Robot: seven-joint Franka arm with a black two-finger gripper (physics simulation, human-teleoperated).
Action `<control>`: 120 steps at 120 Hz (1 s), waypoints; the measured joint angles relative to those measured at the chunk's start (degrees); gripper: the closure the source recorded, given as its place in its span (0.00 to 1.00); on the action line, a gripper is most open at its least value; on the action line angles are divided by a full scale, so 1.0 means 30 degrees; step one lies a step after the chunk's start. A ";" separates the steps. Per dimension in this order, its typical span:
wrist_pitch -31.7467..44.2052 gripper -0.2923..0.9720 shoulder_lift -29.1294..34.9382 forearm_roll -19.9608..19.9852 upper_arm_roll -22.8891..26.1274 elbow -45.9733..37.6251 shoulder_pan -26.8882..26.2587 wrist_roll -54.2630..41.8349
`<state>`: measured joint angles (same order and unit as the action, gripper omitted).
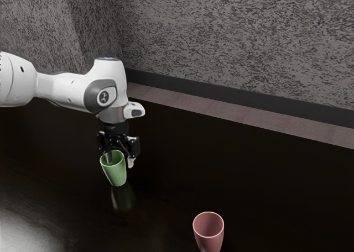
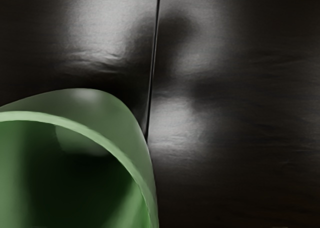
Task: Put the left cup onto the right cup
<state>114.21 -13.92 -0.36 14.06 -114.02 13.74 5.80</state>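
In the exterior view the white arm [image 1: 55, 89] comes in from the exterior view's left and bends down over a dark, glossy table [image 1: 249, 169]; its black gripper [image 1: 122, 159] points straight down at the green cup [image 1: 114, 172]. One finger dips inside the cup's mouth and the other is clear of the outer wall on the side toward the exterior view's right; the claw is still open around the cup's wall at the rim. The green cup stands upright on the table, mouth up, directly under the hand; a dim green reflection sits on the table right below its base. The pink cup [image 1: 208, 231] stands upright, mouth up, near the lower edge, well apart from the green cup and toward the exterior view's right of it; nothing touches it. Behind the table runs a pale brown ledge [image 1: 249, 115]; above that rises a speckled grey wall [image 1: 232, 36].

In the wrist view the green cup [image 2: 75, 163] looms close under the hand, blurred; its rim curves as a pale green band and its darker green inside opens below that. Past the rim lies the shiny dark table [image 2: 240, 138], with soft patches of light; a thin black seam [image 2: 152, 63] runs straight across it from beside the cup's rim.
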 joint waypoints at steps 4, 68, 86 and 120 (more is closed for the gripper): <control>0.0029 0.34 -0.0044 0.0000 0.0000 0.0000 -0.0003 0.0001; 0.0204 0.49 -0.0421 -0.0104 -0.0078 0.0145 -0.0061 0.0015; 0.0213 0.54 -0.0533 -0.0111 -0.0112 0.0147 -0.0065 0.0017; 0.0236 0.63 -0.0664 -0.0192 -0.0118 0.0147 -0.0066 0.0022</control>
<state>114.92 -15.91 -0.93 13.71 -113.58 13.54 5.87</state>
